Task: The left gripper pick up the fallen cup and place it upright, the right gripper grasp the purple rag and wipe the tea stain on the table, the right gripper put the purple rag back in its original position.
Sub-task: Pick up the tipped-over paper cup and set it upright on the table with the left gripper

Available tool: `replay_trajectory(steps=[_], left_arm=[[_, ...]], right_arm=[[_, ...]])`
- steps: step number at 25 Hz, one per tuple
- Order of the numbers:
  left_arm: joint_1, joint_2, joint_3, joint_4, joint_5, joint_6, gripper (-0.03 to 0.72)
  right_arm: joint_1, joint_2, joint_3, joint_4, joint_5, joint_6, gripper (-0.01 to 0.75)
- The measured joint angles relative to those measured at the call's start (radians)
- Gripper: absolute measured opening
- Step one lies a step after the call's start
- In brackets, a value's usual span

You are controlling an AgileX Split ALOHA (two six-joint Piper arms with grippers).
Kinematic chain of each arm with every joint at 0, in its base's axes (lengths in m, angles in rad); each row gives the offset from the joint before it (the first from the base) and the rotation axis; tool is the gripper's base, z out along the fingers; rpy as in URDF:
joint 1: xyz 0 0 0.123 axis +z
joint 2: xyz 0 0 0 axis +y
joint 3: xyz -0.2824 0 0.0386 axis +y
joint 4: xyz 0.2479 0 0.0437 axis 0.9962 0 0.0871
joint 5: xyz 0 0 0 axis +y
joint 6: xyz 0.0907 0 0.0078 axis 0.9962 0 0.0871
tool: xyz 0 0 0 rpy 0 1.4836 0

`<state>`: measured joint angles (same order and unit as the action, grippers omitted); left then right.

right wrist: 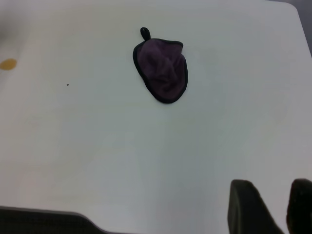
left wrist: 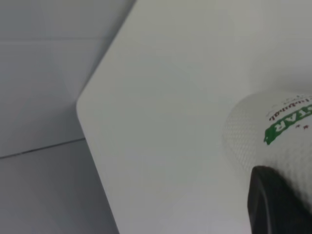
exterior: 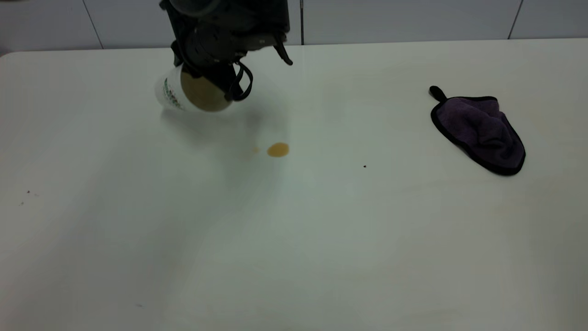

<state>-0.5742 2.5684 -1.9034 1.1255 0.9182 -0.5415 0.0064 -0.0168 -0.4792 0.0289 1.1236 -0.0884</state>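
The white cup (exterior: pixel 168 94) with the green logo is tilted near the table's far edge, its brown-stained mouth toward the exterior camera. My left gripper (exterior: pixel 216 78) is shut on it from above. In the left wrist view one black finger (left wrist: pixel 275 204) presses on the cup's dotted wall (left wrist: pixel 273 131). The amber tea stain (exterior: pixel 278 149) lies on the table (exterior: pixel 294 239) in front of the cup, and it also shows in the right wrist view (right wrist: pixel 8 64). The purple rag (exterior: pixel 480 128) lies flat at the right, also in the right wrist view (right wrist: pixel 163 70). My right gripper (right wrist: pixel 275 195) hovers well away from the rag, fingers apart, empty.
A tiny black speck (exterior: pixel 364 166) lies between the stain and the rag. A few faint specks (exterior: pixel 28 192) lie at the left. A rounded table corner (left wrist: pixel 80 105) is near the cup. A grey wall runs behind the table.
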Motion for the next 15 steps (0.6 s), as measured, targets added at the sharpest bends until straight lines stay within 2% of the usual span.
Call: replay_trajectory(steps=[4,9,15], left_arm=[[0.04,-0.158,0.0,-0.156,-0.049,0.135,-0.017],[0.162,-0.258,0.0,-0.562,-0.104,0.37,-0.017],[0.324,-0.257,0.0,-0.958,-0.114,0.587,-0.017]], right_arm=[[0.0,0.0,0.0,0.0,0.0,0.0,0.239],[0.0,0.0,0.0,0.0,0.0,0.0,0.239],[0.0,0.0,0.0,0.0,0.0,0.0,0.239]])
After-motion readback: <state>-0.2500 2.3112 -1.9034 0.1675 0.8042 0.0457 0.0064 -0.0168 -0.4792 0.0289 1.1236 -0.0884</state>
